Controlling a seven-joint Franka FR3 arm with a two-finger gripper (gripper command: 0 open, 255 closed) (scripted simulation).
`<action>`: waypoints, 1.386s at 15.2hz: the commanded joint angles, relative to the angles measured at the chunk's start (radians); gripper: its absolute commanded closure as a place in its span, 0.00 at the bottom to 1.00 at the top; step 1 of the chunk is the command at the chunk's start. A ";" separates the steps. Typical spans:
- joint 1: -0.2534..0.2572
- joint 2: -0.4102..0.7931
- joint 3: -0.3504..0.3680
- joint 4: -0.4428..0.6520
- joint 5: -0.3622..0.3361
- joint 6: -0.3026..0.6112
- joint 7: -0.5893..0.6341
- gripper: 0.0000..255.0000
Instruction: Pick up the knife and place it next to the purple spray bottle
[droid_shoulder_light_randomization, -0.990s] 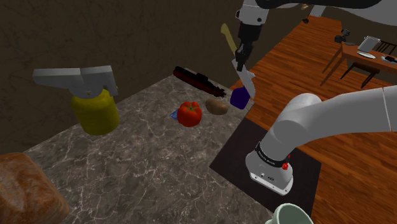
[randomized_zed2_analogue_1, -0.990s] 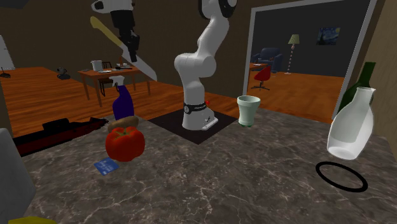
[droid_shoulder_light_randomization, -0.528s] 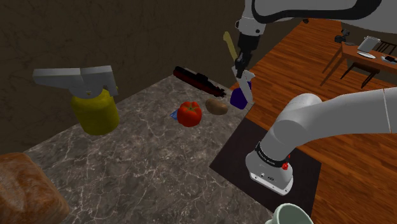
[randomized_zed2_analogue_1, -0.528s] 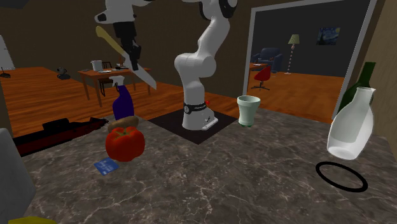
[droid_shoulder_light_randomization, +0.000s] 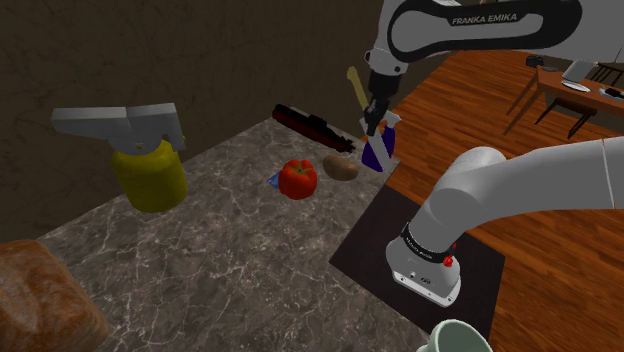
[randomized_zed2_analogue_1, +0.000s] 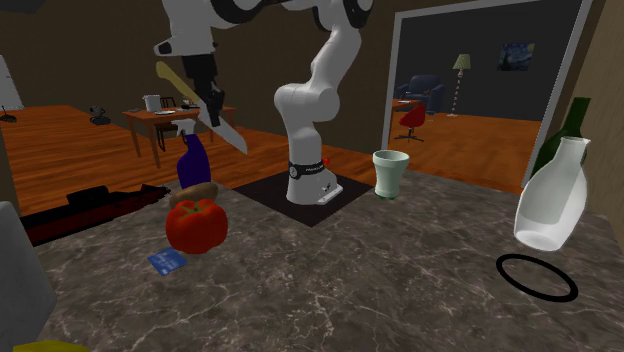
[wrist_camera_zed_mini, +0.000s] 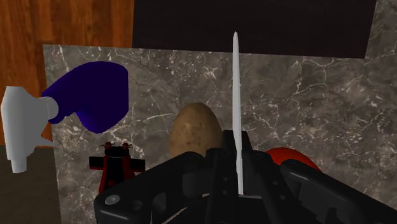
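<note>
The hand (droid_shoulder_light_randomization: 372, 116) is closed on the knife (droid_shoulder_light_randomization: 354, 84). It hangs in the air in the upper right of the shoulder view, above the far end of the marbled tabletop (droid_shoulder_light_randomization: 240, 270). The knife is tilted: its yellow handle points up and towards that view's left, and its pale blade slants down towards the purple spray bottle (droid_shoulder_light_randomization: 376, 154).

In the second exterior view the hand (randomized_zed2_analogue_1: 209, 101) is at upper left with the knife (randomized_zed2_analogue_1: 226, 129) across it. The blade tip is level with the upper part of the purple spray bottle (randomized_zed2_analogue_1: 192, 166) and to its right, clear of it.

In the wrist view the black fingers of the hand (wrist_camera_zed_mini: 233, 181) clasp the knife (wrist_camera_zed_mini: 235, 95), whose blade shows edge-on as a thin pale line. Beyond the fingers a potato (wrist_camera_zed_mini: 194, 130) lies on the tabletop (wrist_camera_zed_mini: 305, 95), with the purple spray bottle (wrist_camera_zed_mini: 95, 95) beside it.

In the second exterior view the potato (randomized_zed2_analogue_1: 193, 193) sits at the bottle's foot. Just in front of it is a red fruit (randomized_zed2_analogue_1: 195, 226), possibly a tomato or a pepper. A pale green cup (randomized_zed2_analogue_1: 390, 172) stands right of centre.
</note>
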 joint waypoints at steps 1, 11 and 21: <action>-0.003 0.008 -0.007 -0.022 -0.006 0.031 -0.004 1.00; -0.008 0.054 -0.023 -0.133 -0.020 0.187 -0.005 1.00; -0.011 0.142 -0.042 -0.222 -0.034 0.365 -0.006 1.00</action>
